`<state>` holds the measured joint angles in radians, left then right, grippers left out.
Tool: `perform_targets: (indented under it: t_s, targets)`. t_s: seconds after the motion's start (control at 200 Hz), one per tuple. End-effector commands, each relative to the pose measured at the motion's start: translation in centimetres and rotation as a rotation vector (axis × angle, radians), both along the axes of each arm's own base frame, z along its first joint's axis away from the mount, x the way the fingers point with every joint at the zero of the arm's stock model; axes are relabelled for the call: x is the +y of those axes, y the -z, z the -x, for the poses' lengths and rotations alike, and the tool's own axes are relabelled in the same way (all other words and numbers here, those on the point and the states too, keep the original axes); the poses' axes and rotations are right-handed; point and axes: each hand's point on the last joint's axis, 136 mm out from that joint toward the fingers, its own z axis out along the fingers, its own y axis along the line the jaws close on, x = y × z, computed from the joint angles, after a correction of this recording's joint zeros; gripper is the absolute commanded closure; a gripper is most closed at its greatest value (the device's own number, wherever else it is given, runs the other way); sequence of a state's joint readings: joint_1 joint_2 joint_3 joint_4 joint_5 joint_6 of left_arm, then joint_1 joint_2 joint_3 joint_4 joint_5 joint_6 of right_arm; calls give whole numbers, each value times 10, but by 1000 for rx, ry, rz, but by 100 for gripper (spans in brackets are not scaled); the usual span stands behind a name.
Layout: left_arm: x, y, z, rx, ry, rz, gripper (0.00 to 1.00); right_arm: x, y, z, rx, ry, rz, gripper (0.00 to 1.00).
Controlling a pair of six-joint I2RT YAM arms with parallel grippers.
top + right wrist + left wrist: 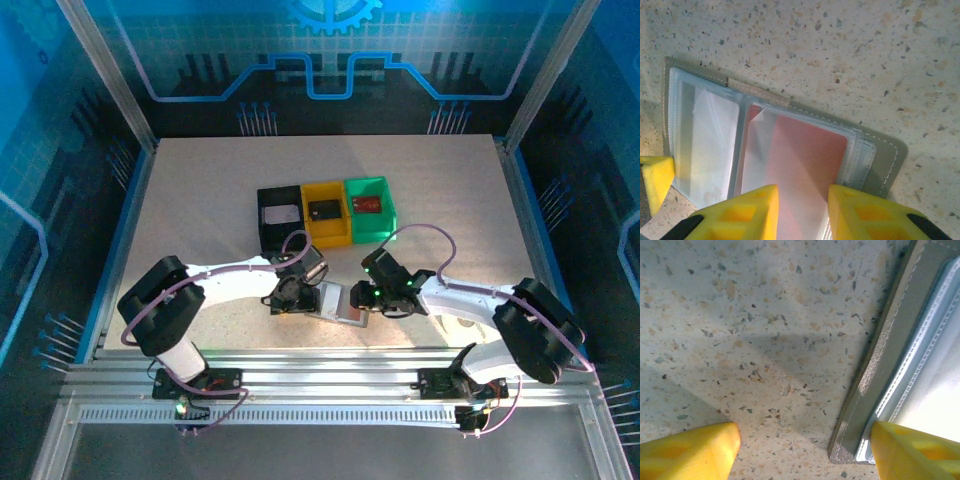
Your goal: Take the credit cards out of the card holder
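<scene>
**Card holder open on a speckled table**

The card holder (886, 156) lies open on the pale speckled table (200, 190), with blue-lit patterned walls (320, 60) around. Beyond it stand three bins (325, 212). At its left edge the left gripper (804, 441) stands wide. Over its red card (812, 150) the right gripper (801, 205) is narrow; I cannot tell whether it pinches anything.

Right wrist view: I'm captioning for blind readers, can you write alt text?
An open grey card holder lies on a speckled table, a red card showing through its clear sleeve. The right end effector has yellow fingers either side of the card's near end; grip unclear.
</scene>
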<state>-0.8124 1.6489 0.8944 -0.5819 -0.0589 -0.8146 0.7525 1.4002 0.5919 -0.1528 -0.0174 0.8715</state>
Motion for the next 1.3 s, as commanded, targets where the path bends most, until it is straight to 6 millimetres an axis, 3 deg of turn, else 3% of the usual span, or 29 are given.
perform_targets:
  t_s: [0.0,0.44,0.74,1.166,1.296]
  targets:
    - [1,38,22,117,-9,-2,29,12,-2,1,2,-33,-27,68]
    - [-5,54,34,153,-3,9,30,22,-5,0,-8,-47,-75,68]
    - [-5,58,37,158,-1,6,30,-4,-6,0,-7,22,79,67]
    - [-6,60,39,164,-3,16,30,-11,1,3,14,50,126,67]
    - [-6,60,38,162,-3,20,30,-4,7,5,27,31,111,67]
